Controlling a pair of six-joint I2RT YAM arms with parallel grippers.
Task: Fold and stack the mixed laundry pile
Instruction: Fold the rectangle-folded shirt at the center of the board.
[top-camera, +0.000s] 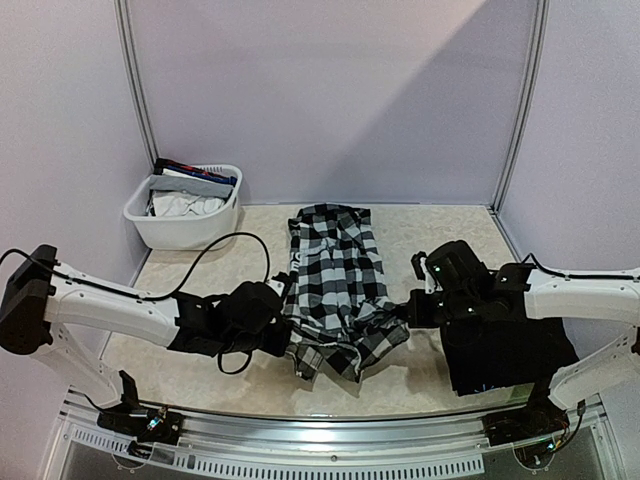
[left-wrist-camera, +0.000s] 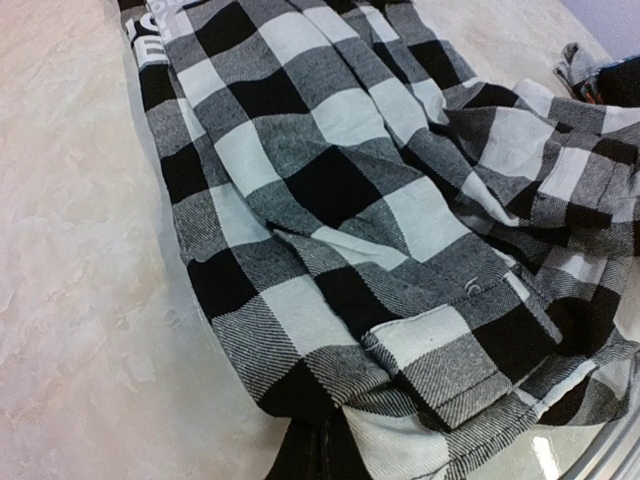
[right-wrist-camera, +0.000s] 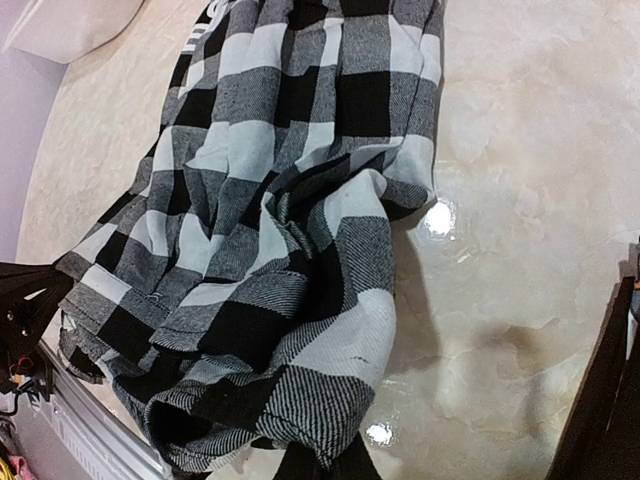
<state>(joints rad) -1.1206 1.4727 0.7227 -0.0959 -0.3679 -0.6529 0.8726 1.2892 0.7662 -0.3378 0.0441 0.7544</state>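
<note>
The shirt (top-camera: 335, 285) lies mid-table, its near hem bunched and its far end flat. The left gripper (top-camera: 288, 342) is pinched shut on the near-left edge, and the right gripper (top-camera: 406, 312) is shut on the crumpled near-right corner. To fold well, I'd judge: draw both corners apart until the hem is taut, then carry them far together, level. The cloth is soft, brushed check; the table (top-camera: 200, 385) is glossy, marbled. A flat black garment (top-camera: 510, 355) lies near right. The white plastic basket (top-camera: 140, 215) sits far left — clothes inside.
</note>
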